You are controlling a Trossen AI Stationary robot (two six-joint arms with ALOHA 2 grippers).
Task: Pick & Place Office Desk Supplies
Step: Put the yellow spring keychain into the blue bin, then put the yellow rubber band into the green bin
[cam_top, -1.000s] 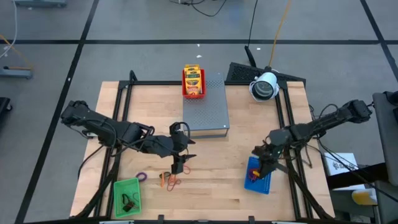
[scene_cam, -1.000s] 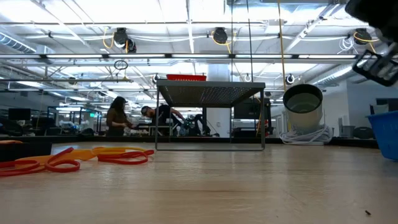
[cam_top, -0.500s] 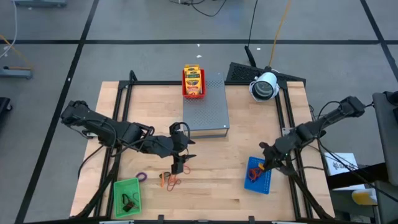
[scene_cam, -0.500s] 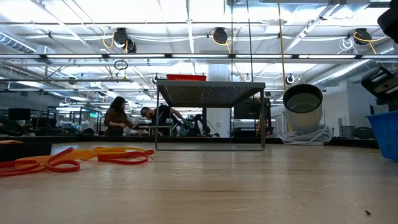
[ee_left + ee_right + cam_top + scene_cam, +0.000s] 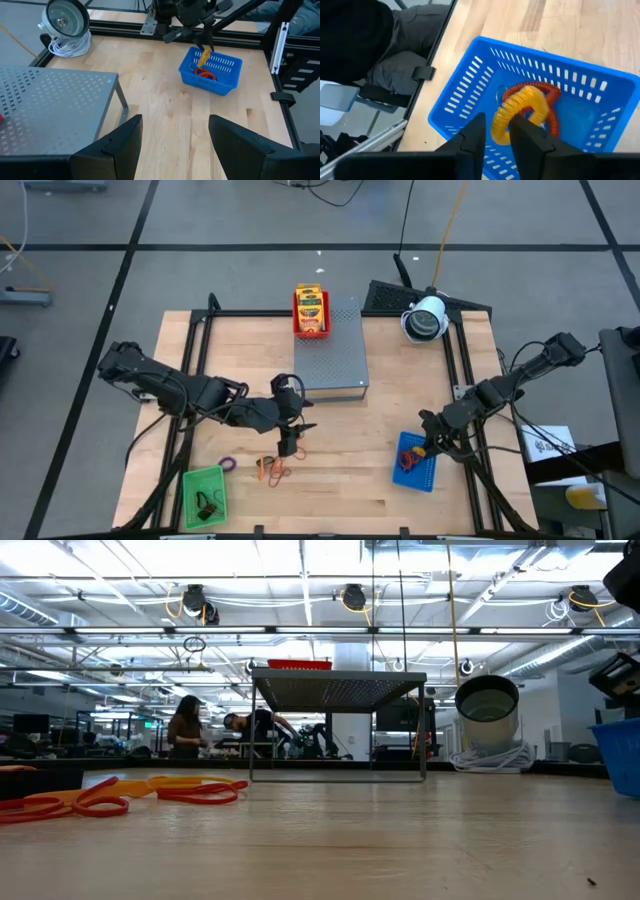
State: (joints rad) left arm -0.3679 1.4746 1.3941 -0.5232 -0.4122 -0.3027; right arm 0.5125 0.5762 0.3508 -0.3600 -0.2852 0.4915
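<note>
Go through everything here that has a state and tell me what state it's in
Right gripper: over the blue tray, yellow band between its fingers.
Left gripper: open, empty, above the bands on the table.
Green tray: holds dark clips.
Red tray: on the grey box, holds crayon packets.

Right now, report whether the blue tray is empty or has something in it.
Not empty. The blue tray holds a red rubber band, and the right gripper hangs over it with a yellow rubber band at its fingertips.
</note>
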